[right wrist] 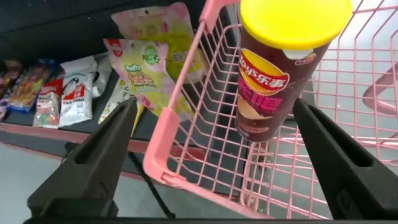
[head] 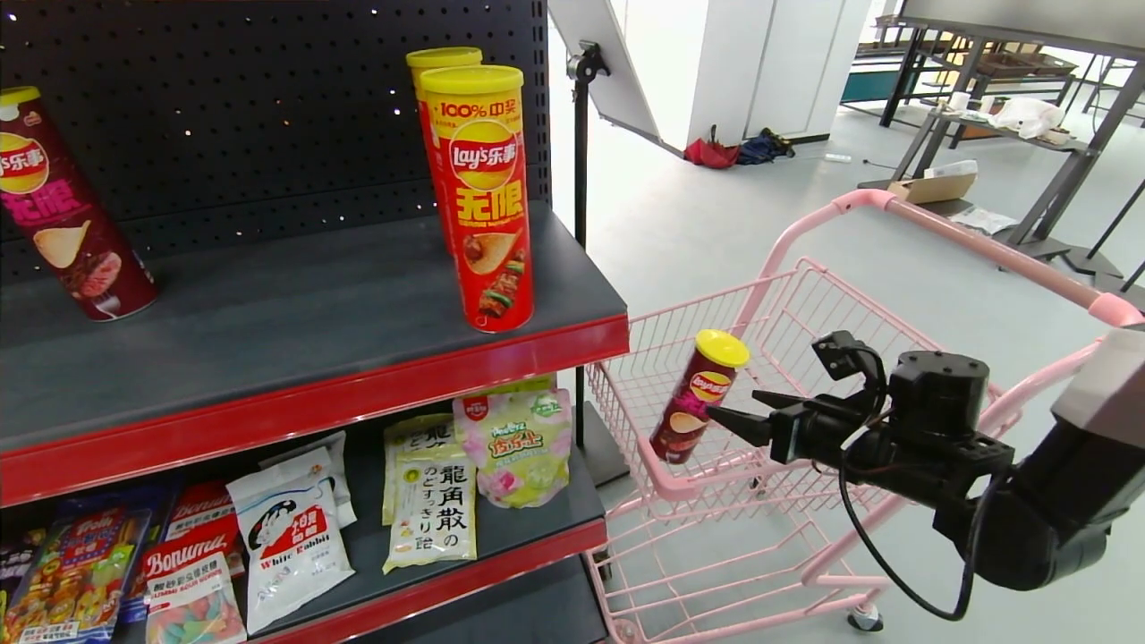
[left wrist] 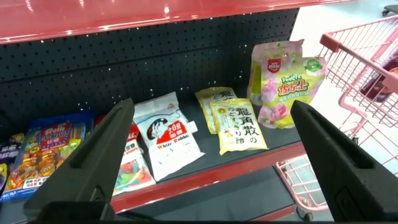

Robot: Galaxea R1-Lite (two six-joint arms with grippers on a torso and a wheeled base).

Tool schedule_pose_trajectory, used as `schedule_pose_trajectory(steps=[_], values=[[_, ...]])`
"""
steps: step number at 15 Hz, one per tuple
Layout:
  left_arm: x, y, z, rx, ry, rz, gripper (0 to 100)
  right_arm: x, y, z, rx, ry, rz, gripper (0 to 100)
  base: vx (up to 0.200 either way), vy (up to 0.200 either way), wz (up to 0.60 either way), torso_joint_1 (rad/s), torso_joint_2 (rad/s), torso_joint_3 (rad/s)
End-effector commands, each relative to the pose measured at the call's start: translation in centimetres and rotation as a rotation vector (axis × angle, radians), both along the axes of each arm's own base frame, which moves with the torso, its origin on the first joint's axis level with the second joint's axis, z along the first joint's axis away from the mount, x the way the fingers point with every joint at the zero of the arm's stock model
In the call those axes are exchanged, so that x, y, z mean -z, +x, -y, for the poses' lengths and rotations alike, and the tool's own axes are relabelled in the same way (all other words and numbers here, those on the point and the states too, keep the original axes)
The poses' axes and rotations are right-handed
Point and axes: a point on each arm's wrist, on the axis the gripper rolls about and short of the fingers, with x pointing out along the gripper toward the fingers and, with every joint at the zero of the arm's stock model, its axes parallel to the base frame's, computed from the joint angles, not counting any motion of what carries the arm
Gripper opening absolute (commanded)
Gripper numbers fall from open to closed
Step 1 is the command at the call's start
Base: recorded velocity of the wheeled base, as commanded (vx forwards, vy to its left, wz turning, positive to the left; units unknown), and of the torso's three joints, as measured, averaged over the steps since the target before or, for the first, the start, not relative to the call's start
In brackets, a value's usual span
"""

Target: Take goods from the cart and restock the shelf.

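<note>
We judge the maroon chip can (head: 699, 394) in the pink cart (head: 984, 252), right of centre, light, stiff yet slick, best taken mid-body by the right gripper's (head: 735, 407) wide-open jaws.

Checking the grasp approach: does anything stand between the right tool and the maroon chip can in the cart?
Nothing visible does. The open right tool sits over the pink cart, pointing at the maroon chip can with open space between. The cart's wire walls lie behind and beside the can.

A mock shop in a lab hall: a pegboard-backed shelf (head: 376, 295) of snacks, a pink cart (head: 805, 295), workbenches (head: 1011, 125) far right.
</note>
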Motion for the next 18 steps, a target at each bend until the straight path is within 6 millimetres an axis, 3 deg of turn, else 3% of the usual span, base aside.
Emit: schedule_pose_trajectory(steps=[1, 10, 18], values=[[0.0, 0.0, 0.0, -0.001, -0.001, -0.001, 100, 1.9, 1.0, -0.2, 0.001, -0.009, -0.041, 100, 0.000, 0.000, 0.00, 0.000, 0.00, 0.000], [0.0, 0.0, 0.0, -0.001, -0.001, 0.000, 100, 3.9, 6.1, -1.0, 0.069, -0.008, 0.017, 100, 0.000, 0.000, 0.00, 0.000, 0.00, 0.000], [0.0, 0.0, 0.0, 0.001, 0.000, 0.000, 100, 5.4, 8.9, -1.7, 0.113, -0.011, 0.049, 100, 0.000, 0.000, 0.00, 0.000, 0.00, 0.000]])
